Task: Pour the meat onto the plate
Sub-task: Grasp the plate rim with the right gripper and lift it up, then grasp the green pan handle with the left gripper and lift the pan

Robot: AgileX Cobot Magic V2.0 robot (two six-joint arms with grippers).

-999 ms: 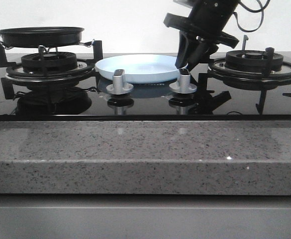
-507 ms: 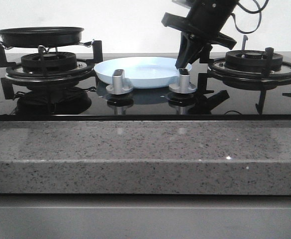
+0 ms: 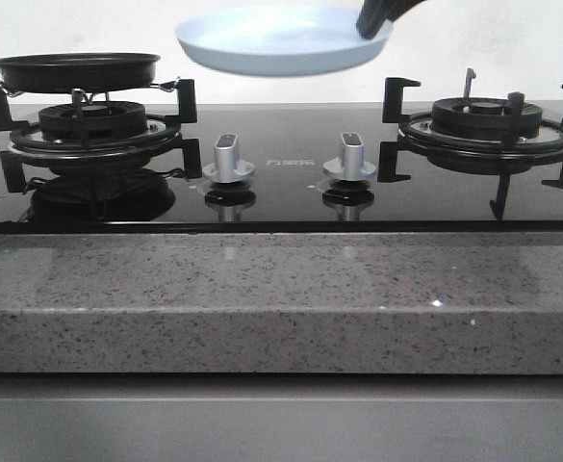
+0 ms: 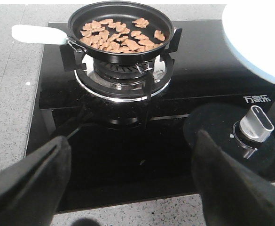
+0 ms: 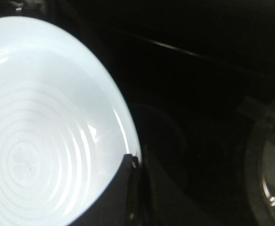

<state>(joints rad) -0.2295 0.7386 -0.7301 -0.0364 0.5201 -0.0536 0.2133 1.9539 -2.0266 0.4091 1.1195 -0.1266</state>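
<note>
The pale blue-white plate [image 3: 281,40] hangs in the air above the stove's middle, held by its right rim. My right gripper [image 3: 377,19] is shut on that rim; the right wrist view shows a finger [image 5: 123,188] over the plate's [image 5: 38,127] edge. The meat [image 4: 116,35], several orange-brown chunks, lies in the black frying pan [image 4: 78,19] on the left burner; the pan [image 3: 77,69] also shows in the front view. My left gripper [image 4: 128,179] is open and empty over the stove's front edge, apart from the pan. The plate's edge [image 4: 255,42] shows at the right in the left wrist view.
The pan has a white handle [image 4: 36,34] pointing away from the plate. Two silver knobs [image 3: 228,159] [image 3: 350,156] stand on the black glass hob. The right burner [image 3: 483,120] with its grate is bare. A speckled stone counter edge [image 3: 281,298] runs along the front.
My right gripper has closed on the plate's right rim and lifted the plate from the hob, up to well above burner height. The pan has not moved.
</note>
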